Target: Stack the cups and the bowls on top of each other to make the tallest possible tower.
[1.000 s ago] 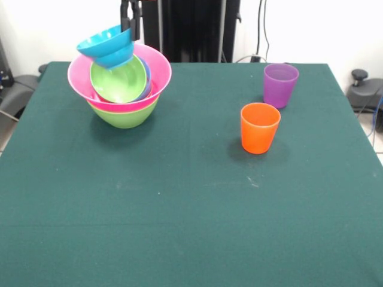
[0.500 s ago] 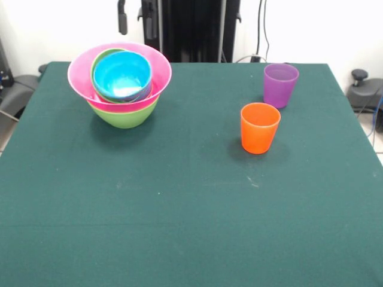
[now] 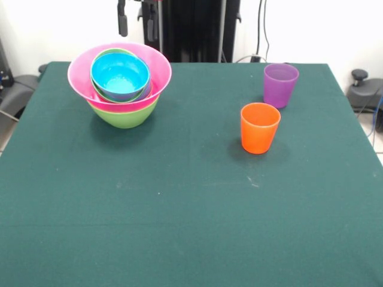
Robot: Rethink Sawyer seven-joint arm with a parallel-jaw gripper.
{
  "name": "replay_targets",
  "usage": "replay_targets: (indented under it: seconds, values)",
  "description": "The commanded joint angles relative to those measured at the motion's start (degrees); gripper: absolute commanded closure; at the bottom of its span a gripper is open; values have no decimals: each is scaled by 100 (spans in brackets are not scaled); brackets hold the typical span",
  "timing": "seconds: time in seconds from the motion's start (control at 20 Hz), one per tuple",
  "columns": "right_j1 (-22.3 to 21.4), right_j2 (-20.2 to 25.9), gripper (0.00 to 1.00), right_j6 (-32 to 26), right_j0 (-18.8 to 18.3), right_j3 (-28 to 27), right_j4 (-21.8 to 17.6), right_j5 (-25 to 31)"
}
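While the gripper [image 3: 135,18] hangs with its fingers spread and empty just above the tower [image 3: 119,84], the cyan bowl [image 3: 119,74] sits nested on top inside the pink bowl [image 3: 79,75]. Well to the right of the tower stand the orange cup [image 3: 260,127] and, behind it, the purple cup [image 3: 280,84], both upright. I think the risk is that a cup placed on the sloping cyan bowl tilts and slides off.

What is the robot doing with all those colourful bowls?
It is building a tower. A cyan bowl sits nested on top, inside a big pink bowl that rests on a green bowl. The gripper hangs open above the pile, holding nothing. The orange cup and the purple cup stand upright on the green table, off to the side, not stacked yet.
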Motion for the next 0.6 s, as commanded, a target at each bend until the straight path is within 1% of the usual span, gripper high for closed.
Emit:
replay_targets:
  seconds: [0.05, 0.1, 0.25, 0.3, 0.5, 0.6]
  values:
    - [317, 22, 0, 202, 164, 244, -271, -343]
    - [286, 20, 0, 226, 189, 260, -244, -333]
    - [185, 209, 0, 268, 201, 391, 43, -215]
    - [64, 263, 0, 247, 233, 421, 123, -111]
    - [-222, 268, 0, 392, 537, 369, 479, 305]
    - [-326, 236, 0, 411, 708, 271, 596, 497]
